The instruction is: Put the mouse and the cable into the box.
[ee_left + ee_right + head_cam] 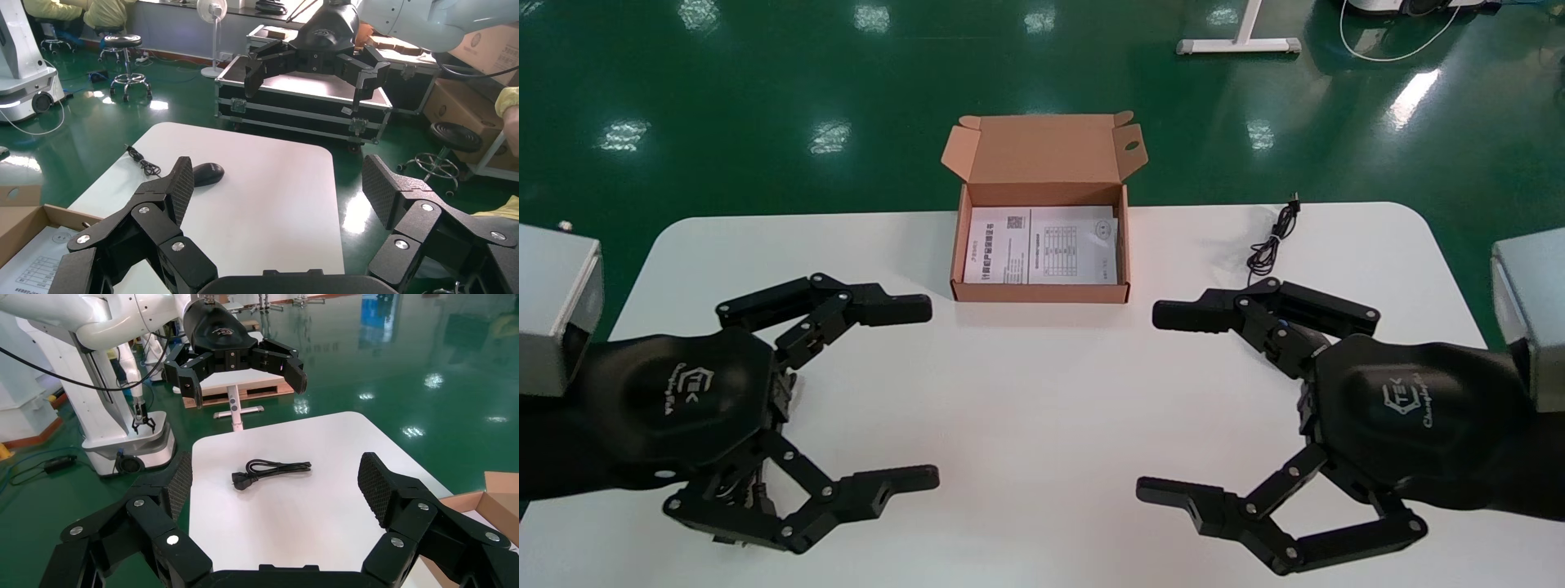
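Note:
An open cardboard box (1042, 292) stands at the table's back centre, a printed sheet (1042, 245) lying inside it. The black mouse (208, 174) shows in the left wrist view, on the table below my right gripper (1156, 403); the head view hides it. Its thin cord (1275, 241) trails toward the back right edge. A coiled black power cable (269, 472) lies on the table's left side, below my left gripper (925, 394). Both grippers hover open and hold nothing, facing each other across the table's front.
The white table (1042, 457) has rounded corners and green floor all around. A white stand foot (1238, 45) sits on the floor behind. The wrist views show black flight cases (294, 104), stools (125, 46) and another robot's base (128, 447) off the table.

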Robot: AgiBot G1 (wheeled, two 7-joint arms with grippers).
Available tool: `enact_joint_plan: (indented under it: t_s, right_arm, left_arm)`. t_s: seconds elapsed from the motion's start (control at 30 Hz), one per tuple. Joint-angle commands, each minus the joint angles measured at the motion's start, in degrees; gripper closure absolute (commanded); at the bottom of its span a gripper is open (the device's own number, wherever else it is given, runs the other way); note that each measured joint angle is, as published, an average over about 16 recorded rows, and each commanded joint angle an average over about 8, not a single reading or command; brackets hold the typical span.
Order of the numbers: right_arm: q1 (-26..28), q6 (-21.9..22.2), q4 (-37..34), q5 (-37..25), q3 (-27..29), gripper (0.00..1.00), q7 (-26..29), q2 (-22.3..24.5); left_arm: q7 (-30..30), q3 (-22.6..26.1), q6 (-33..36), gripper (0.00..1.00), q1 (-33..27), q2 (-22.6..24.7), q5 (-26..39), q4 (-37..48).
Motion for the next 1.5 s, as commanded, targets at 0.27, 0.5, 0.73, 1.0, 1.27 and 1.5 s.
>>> enact_joint_plan:
  t_s: [0.27,0.5,0.73,1.0,1.27,1.5]
  right_arm:
    - [0.0,0.0,0.0,0.0,0.0,0.0,0.0,0.0]
    - [-0.01,-0.12,0.07,-0.14,-0.06,0.0,-0.03,0.07]
    - [-0.82,0.37,-1.37,-1.97,-0.51,0.0,-0.44,0.91]
    - [-2.08,4.45,-6.5,-7.65,-0.68,0.0,-3.34,2.97]
    - [-3.56,7.1,-14.81,-12.72,-1.11,0.0,-9.59,3.47]
    - [-2.18,9.66,-25.86,-17.15,-1.96,0.0,-17.34,1.03]
  left_arm:
    - [0.0,0.0,0.0,0.0,0.0,0.0,0.0,0.0]
    - [0.13,0.05,-0.03,0.0,0.03,0.01,0.17,0.11]
    - [1.55,0.44,-0.95,0.0,3.53,-1.1,1.95,-0.56]
    - [7.51,-2.2,-7.43,0.0,14.28,-6.18,4.47,-0.96]
    - [14.35,-7.75,-19.57,0.0,27.51,-10.62,5.27,-0.65]
    - [17.58,-12.16,-30.49,0.0,40.79,-11.05,4.43,-2.58]
